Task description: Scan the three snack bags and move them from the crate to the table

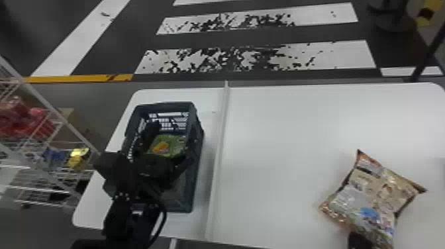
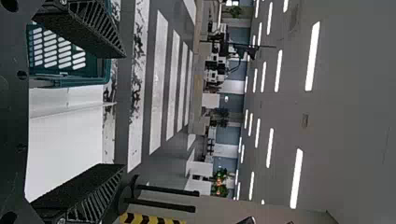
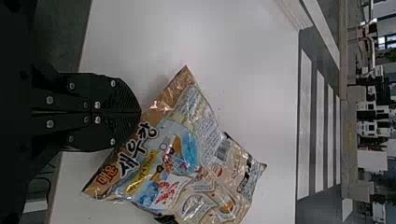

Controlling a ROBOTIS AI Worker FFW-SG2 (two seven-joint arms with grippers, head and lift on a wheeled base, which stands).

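My left gripper [image 1: 170, 147] is over the dark blue-green crate [image 1: 196, 185], its fingers spread apart above a green snack bag [image 1: 175, 142] with an orange patch. In the left wrist view, the left gripper [image 2: 125, 110] stands wide open, nothing between its fingers, with the crate [image 2: 84, 80] beyond one of them. At the right front of the table, my right gripper [image 1: 359, 240] is at the near end of a beige and orange snack bag [image 1: 380, 195]. Seen from the right wrist, the right gripper [image 3: 140, 112] is shut on the end seal of that bag [image 3: 201, 154].
The white table [image 1: 281, 132] has a raised seam [image 1: 218, 159] running front to back just right of the crate. A wire rack [image 1: 59, 132] with red, blue and yellow packages stands left of the table. A dark pole [image 1: 425, 59] rises behind its far right corner.
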